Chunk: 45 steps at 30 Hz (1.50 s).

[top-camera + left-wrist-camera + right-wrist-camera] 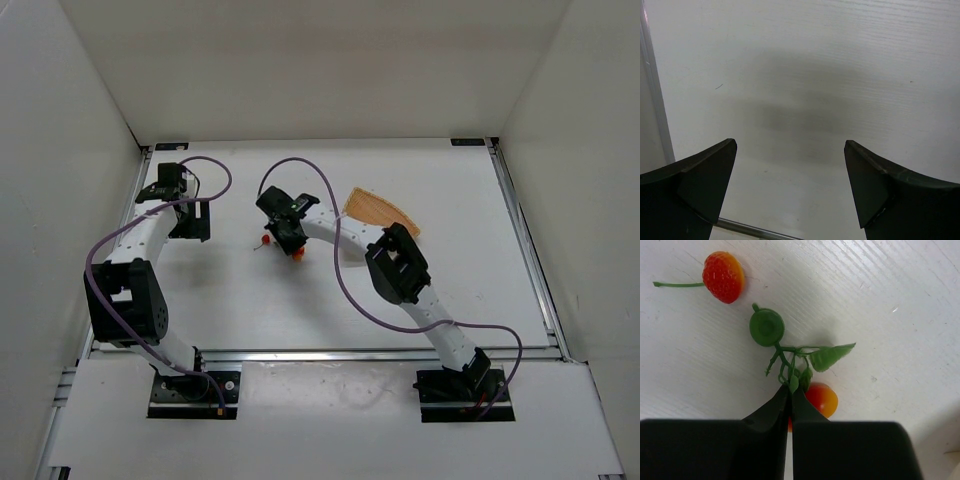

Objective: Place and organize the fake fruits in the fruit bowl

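The fruit cluster [790, 352], red-orange balls on green stems with leaves and a round green cap, lies on the white table. My right gripper [791, 390] is shut on its stems, with one ball [822, 399] just beside the fingers. In the top view the gripper [288, 238] is over the cluster [297, 251]. A single red-orange fruit [723, 276] with a thin stem lies apart at upper left; it also shows in the top view [266, 240]. The tan fruit bowl [380, 210] sits behind the right arm, partly hidden. My left gripper [790, 150] is open and empty over bare table [185, 205].
White walls enclose the table on three sides. A metal rail [655, 100] runs along the left table edge, close to my left gripper. Purple cables [345, 270] loop from both arms over the table.
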Tool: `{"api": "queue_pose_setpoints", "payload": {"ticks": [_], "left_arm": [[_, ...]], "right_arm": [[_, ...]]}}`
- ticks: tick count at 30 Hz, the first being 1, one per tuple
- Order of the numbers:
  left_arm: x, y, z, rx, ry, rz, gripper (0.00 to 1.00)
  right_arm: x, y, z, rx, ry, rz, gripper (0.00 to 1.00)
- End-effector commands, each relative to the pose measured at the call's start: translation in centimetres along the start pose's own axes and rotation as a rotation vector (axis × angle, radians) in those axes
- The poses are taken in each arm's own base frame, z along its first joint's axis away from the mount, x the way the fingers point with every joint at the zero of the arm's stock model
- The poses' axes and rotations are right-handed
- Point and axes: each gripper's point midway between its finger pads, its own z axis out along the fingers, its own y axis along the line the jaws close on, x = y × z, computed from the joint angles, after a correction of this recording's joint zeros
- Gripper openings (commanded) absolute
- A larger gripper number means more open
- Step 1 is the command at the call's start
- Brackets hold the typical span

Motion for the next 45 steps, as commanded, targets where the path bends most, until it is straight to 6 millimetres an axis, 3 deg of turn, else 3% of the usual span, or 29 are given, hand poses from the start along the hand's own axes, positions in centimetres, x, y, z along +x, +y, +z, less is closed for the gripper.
{"api": "queue_pose_setpoints", "payload": {"ticks": [1, 3, 5, 6, 7, 9, 10, 12, 13, 15, 16, 21, 24, 27, 29, 31, 32, 35, 41, 45], "left_arm": [[-0.7, -0.2, -0.6, 0.014, -0.024, -0.012, 1.00], [-0.5, -0.4, -0.6, 0.026, -0.016, 0.001, 1.00], [-0.5, -1.2, -0.7, 0.037, -0.020, 0.034, 1.00], [-0.6, -2.0, -0.9, 0.049, -0.025, 0.070, 1.00], [-0.7, -2.6, -1.0, 0.057, -0.028, 0.085, 1.00], [-1.1, -4.7, -1.6, 0.085, -0.051, 0.152, 1.00], [-1.5, -5.4, -1.8, 0.094, -0.060, 0.179, 1.00], [-1.6, -7.0, -1.5, 0.112, -0.052, 0.217, 1.00], [-2.1, -8.4, -1.7, 0.128, -0.064, 0.257, 1.00], [-2.2, -9.9, -1.4, 0.143, -0.059, 0.291, 1.00], [-2.4, -11.4, -1.1, 0.158, -0.055, 0.338, 1.00], [-2.7, -15.5, 0.1, 0.173, -0.048, 0.450, 1.00], [-3.1, -17.6, 0.8, 0.187, -0.044, 0.486, 0.97], [-3.0, -19.1, 1.6, 0.204, -0.031, 0.510, 0.93], [-3.1, -20.0, 2.1, 0.218, -0.024, 0.520, 0.91], [-3.3, -20.2, 2.2, 0.218, -0.025, 0.511, 0.90], [-2.8, -20.6, 2.5, 0.220, -0.013, 0.523, 0.88], [-2.5, -21.3, 2.9, 0.233, -0.003, 0.534, 0.86], [-2.1, -22.2, 4.2, 0.250, 0.027, 0.541, 0.79], [-1.3, -22.4, 5.1, 0.253, 0.070, 0.552, 0.70]], "right_arm": [[-0.1, 0.2, -2.3, -0.033, -0.002, 0.036, 0.00], [-0.6, 0.7, -3.7, -0.064, -0.022, 0.058, 0.00], [-1.7, 1.0, -6.5, -0.094, -0.074, 0.085, 0.00], [-2.3, 1.1, -7.6, -0.103, -0.104, 0.115, 0.00], [-3.3, 1.2, -10.5, -0.128, -0.160, 0.136, 0.00], [-3.1, 1.2, -12.3, -0.150, -0.193, 0.174, 0.00], [-3.9, -0.1, -14.8, -0.155, -0.248, 0.239, 0.00], [-2.8, -1.5, -15.7, -0.146, -0.244, 0.301, 0.00], [-3.0, -3.4, -17.3, -0.130, -0.275, 0.361, 0.00], [-2.0, -5.6, -17.7, -0.087, -0.276, 0.405, 0.00], [-0.5, -7.7, -17.4, -0.042, -0.259, 0.438, 0.00], [4.3, -16.0, -15.3, 0.122, -0.155, 0.616, 0.00], [6.2, -18.0, -12.8, 0.096, -0.069, 0.687, 0.00], [7.2, -19.1, -11.1, 0.095, -0.016, 0.703, 0.00], [6.9, -19.3, -10.7, 0.096, -0.007, 0.677, 0.10], [6.7, -19.7, -10.6, 0.083, 0.007, 0.690, 0.32], [6.7, -19.7, -10.6, 0.083, 0.015, 0.680, 0.53], [6.0, -19.8, -12.0, 0.080, -0.024, 0.669, 0.80], [6.8, -20.3, -16.1, 0.117, -0.101, 0.685, 0.84], [8.0, -20.6, -17.3, 0.154, -0.121, 0.695, 0.84]]}}
